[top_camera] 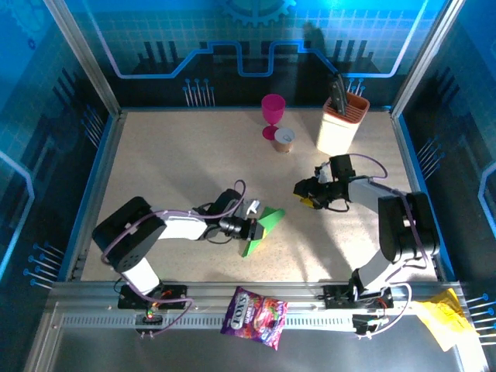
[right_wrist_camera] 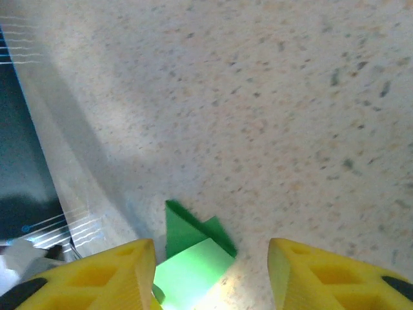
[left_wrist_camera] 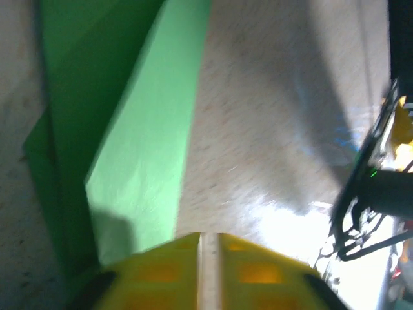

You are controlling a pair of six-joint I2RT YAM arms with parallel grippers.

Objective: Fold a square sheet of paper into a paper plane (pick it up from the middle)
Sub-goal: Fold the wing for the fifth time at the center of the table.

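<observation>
Your green paper [top_camera: 264, 229] lies mid-table on the speckled beige table [top_camera: 170, 155], a matte, sharply creased, pointed wedge. The left gripper [top_camera: 254, 227] is at its edge with the yellow fingers [left_wrist_camera: 161, 271] nearly together, and I can't tell if they pinch it. The right gripper [top_camera: 304, 194] is spread and holds nothing.

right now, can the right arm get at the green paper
Probably yes: the right gripper is open and aimed at the green paper, with bare table between them. The left gripper sits at the paper's other side.
</observation>
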